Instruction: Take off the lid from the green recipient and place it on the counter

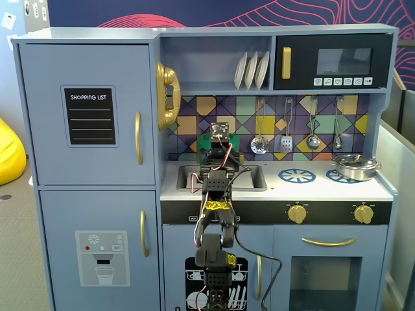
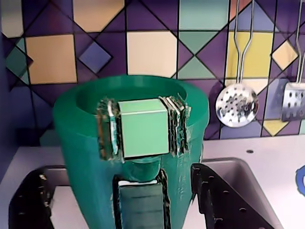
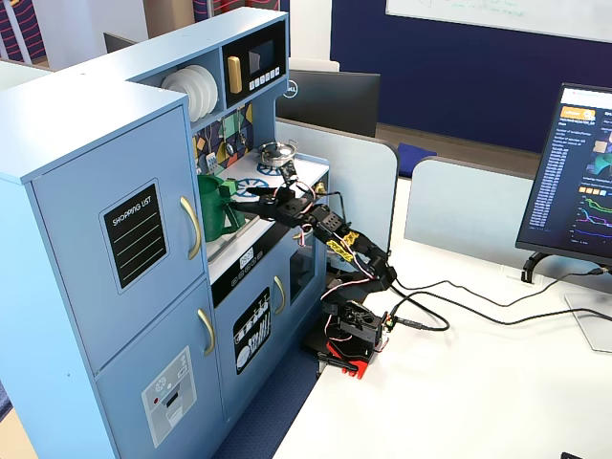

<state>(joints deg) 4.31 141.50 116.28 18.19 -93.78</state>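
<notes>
The lid (image 2: pixel 93 99) appears not yet removed. In the wrist view the top of the green recipient (image 2: pixel 81 143) shows a shallow, darker green face sunk inside a raised rim. I take that to be the lid seated in the mouth, though the angle is too low to be sure. No loose green disc lies anywhere on the white surface (image 2: pixel 267 162) in any view, which fits that reading.

The recipient stands upright in the grey sink (image 2: pixel 248 183), close to the tiled backsplash. Its lighter ribbed panel faces the wrist camera. In a fixed view from the front it is mostly hidden behind the arm, with only green edges (image 1: pixel 235 140) showing.

The pincer (image 2: pixel 119 171) is spread apart, with one black finger low on each side of the recipient's body. Both are near the walls, but I cannot tell whether either touches. It grips nothing and sits well below the rim.

So the approach looks done, and the lift and the placing both remain. The pincer would have to come up to rim height to take the lid's edge or tab. Bare surface for setting it down lies to the right in the front view, between the sink and the steel pot (image 1: pixel 355 166) on the burner rings.
</notes>
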